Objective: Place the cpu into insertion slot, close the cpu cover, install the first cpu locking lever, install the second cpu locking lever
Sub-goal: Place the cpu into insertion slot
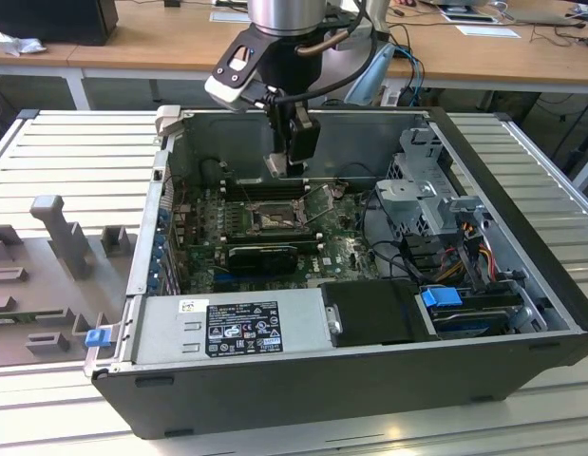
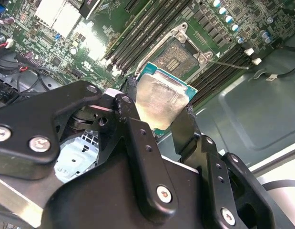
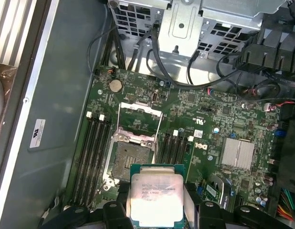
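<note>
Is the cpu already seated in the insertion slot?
No: in the first wrist view the pincer grips the cpu, and the insertion slot lies empty.

Exterior view: set high and back, tilted down on the open computer case (image 1: 350,380), with the whole case in frame. The arm (image 1: 284,14) enters at 12 o'clock.

Both wrist views: close, aimed down past the claw (image 2: 159,107) at the motherboard (image 3: 209,119). They share the cpu (image 3: 156,200), insertion slot (image 3: 126,160) and memory slots (image 3: 92,152). The second wrist view sits nearer and more oblique.
</note>
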You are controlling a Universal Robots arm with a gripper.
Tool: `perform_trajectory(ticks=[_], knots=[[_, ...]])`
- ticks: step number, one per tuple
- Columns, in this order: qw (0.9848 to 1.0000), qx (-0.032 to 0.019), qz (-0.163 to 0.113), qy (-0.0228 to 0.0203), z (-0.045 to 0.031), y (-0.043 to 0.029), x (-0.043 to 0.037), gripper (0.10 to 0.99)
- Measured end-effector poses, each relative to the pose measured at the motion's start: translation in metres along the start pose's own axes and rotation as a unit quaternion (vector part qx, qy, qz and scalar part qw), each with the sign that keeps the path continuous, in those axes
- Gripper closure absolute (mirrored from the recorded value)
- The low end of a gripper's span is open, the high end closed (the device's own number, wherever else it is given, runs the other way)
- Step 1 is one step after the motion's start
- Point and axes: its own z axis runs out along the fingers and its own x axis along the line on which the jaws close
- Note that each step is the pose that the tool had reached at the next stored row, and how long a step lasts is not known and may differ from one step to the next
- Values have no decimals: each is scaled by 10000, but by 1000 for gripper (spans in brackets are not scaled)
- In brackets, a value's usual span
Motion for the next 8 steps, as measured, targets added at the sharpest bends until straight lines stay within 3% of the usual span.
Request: perform_trajectory(ticks=[8], knots=[[10000, 4, 5, 1, 20, -3, -5, 557]])
